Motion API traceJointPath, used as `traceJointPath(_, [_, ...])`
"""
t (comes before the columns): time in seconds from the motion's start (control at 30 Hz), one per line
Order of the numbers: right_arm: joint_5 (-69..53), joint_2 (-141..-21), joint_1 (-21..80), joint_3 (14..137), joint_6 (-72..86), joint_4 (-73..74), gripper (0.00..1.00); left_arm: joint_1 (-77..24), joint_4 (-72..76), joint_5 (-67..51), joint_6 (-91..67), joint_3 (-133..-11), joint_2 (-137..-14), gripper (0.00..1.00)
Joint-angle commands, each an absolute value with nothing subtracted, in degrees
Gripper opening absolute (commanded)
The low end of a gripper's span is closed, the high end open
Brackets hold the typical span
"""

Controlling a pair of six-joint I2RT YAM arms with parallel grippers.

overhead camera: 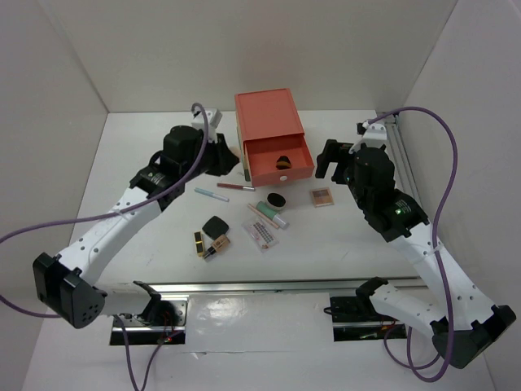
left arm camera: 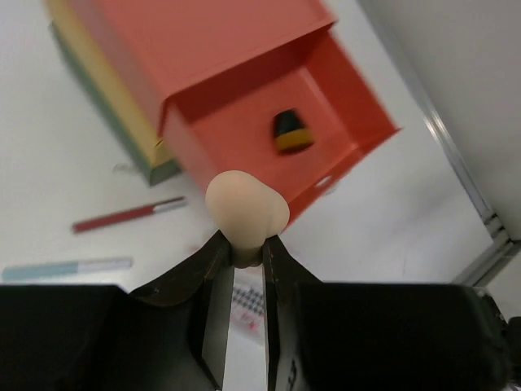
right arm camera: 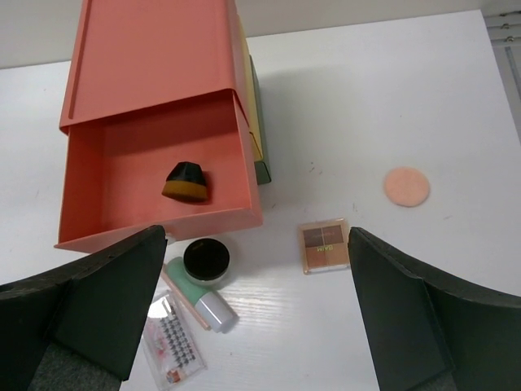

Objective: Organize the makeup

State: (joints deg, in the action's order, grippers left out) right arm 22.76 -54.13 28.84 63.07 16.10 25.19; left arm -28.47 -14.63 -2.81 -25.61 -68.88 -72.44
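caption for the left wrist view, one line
Left tool pinching a beige egg-shaped sponge before the open coral drawer.

We count one box point(overhead camera: 269, 122) at twelve o'clock on the table, with one black-gold piece point(right arm camera: 186, 182) in its open drawer. There are three pencils: blue pencil point(overhead camera: 211, 194), red pencil point(overhead camera: 235, 186), pink pencil point(right arm camera: 183, 300). There are two sponges: egg sponge point(left arm camera: 247, 208), flat puff point(right arm camera: 406, 186). We see one each of pot point(right arm camera: 206, 259), tube point(right arm camera: 195, 289), palette point(right arm camera: 325, 246), compact point(overhead camera: 215, 226) and lash card point(right arm camera: 172, 342). Two lipsticks point(overhead camera: 200, 243) lie at seven o'clock of the pot.
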Motion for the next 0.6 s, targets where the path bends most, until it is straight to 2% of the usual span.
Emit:
traceJointPath(0.0, [25.30, -53.26, 28.56, 62.50, 17.05, 24.96, 1.00, -32.07, -12.48, -8.26, -21.10, -77.33, -78.21, 0.26])
traceJointPath(0.1, [26.36, -53.26, 28.56, 61.97, 17.05, 24.96, 1.00, -34.36, -13.27, -7.73, -20.30, -82.43, -84.18, 0.27])
traceJointPath(0.13, [26.37, -53.26, 28.56, 61.96, 17.05, 24.96, 1.00, -34.37, -13.79, -8.43, -20.30, -83.40, -85.42, 0.30])
traceJointPath(0.17, [26.37, -53.26, 28.56, 61.96, 17.05, 24.96, 1.00, -34.89, -13.80, -8.44, -20.30, -84.37, -86.65, 0.39])
traceJointPath(0.23, [26.89, -53.26, 28.56, 61.44, 17.05, 24.96, 1.00, -34.89, -14.32, -9.22, -20.30, -87.09, -90.08, 0.44])
traceJointPath(0.27, [26.89, -53.26, 28.56, 61.44, 17.05, 24.96, 1.00, -35.41, -14.85, -9.23, -20.30, -88.23, -91.31, 0.54])
traceJointPath(0.33, [26.89, -53.26, 28.04, 61.44, 17.05, 24.96, 1.00, -35.94, -16.25, -9.23, -19.69, -91.83, -94.64, 0.65])
traceJointPath(0.37, [26.89, -53.26, 28.04, 61.44, 17.05, 24.96, 1.00, -35.95, -18.09, -9.23, -19.69, -93.06, -95.53, 0.75])
traceJointPath(0.4, [26.89, -53.26, 28.04, 61.44, 17.05, 24.96, 1.00, -35.95, -18.71, -8.45, -19.69, -94.56, -96.06, 0.97])
traceJointPath(0.43, [26.89, -53.26, 28.04, 61.44, 16.35, 24.96, 1.00, -35.95, -18.72, -7.92, -19.69, -94.57, -96.06, 1.00])
traceJointPath(0.57, [24.70, -53.26, 28.04, 61.96, 13.63, 25.57, 1.00, -35.95, -18.72, -7.12, -19.69, -94.04, -92.91, 1.00])
